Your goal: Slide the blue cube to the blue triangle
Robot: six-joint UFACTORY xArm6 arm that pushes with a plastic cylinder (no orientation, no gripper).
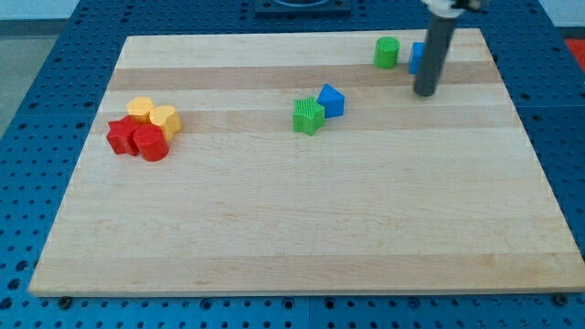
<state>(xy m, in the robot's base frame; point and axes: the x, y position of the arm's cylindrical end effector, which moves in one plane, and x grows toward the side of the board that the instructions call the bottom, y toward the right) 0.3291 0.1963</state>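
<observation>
No jaws here, only a rod. My tip (426, 92) is just in front of the blue cube (416, 58), near the green cylinder (387, 52) on the desk (302, 228). Best approach: circle to the cube's right, then push left-downward toward the blue triangle (332, 100).

Blue cube (416, 57), blue triangle (331, 100), two green blocks (309, 116), red-and-yellow cluster (144, 128), pale striped wooden board (302, 219), blue pegboard (37, 137).
</observation>
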